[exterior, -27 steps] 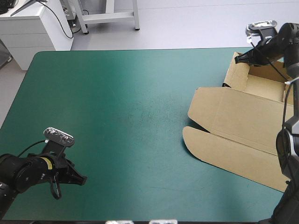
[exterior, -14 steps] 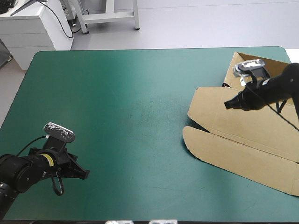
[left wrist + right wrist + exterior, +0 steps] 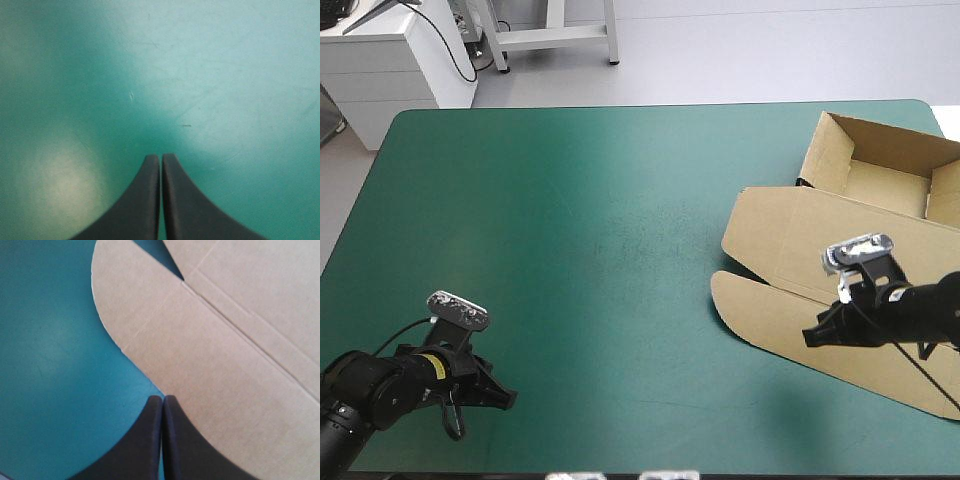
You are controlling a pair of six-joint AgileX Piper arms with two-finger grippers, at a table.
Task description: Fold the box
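Resting on teal-green cover (image 3: 570,250): open brown box (image 3: 790,235).

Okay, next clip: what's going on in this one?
A brown box lies at the table's right side, its tray walls raised at the far end and its lid flat. The right hand, shut and holding nothing, is over the lid's near flap by its edge. The left hand, also shut, is over the bare teal-green cover.

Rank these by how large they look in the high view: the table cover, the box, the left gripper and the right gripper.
1. The teal-green cover
2. The box
3. The left gripper and the right gripper look about alike; I leave them unranked.
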